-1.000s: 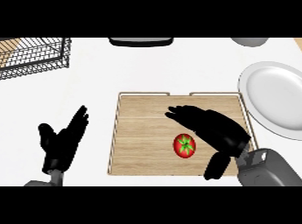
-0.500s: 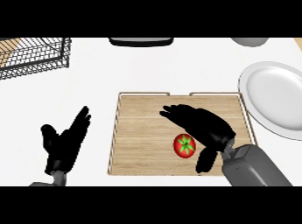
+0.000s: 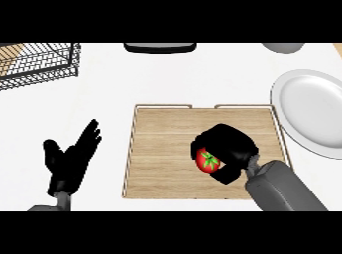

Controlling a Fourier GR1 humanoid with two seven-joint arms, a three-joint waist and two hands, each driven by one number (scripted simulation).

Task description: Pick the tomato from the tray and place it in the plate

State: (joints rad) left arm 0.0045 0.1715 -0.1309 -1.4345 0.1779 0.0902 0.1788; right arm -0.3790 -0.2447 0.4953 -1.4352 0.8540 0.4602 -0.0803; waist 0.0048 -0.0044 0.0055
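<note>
Red tomato [image 3: 207, 162] with green star-shaped stem, half under right robot hand [image 3: 228, 145]

Red tomato [image 3: 208, 161] with green calyx, on wooden tray [image 3: 162, 149], white plate [image 3: 321, 113] just beside tray

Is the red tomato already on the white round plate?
No, the red tomato still sits on the wooden tray, with the right hand curled round it; the white round plate holds nothing.

Red tomato [image 3: 206, 161], green stem; pale wood tray [image 3: 166, 149]; white plate [image 3: 319, 111]; black hands.
</note>
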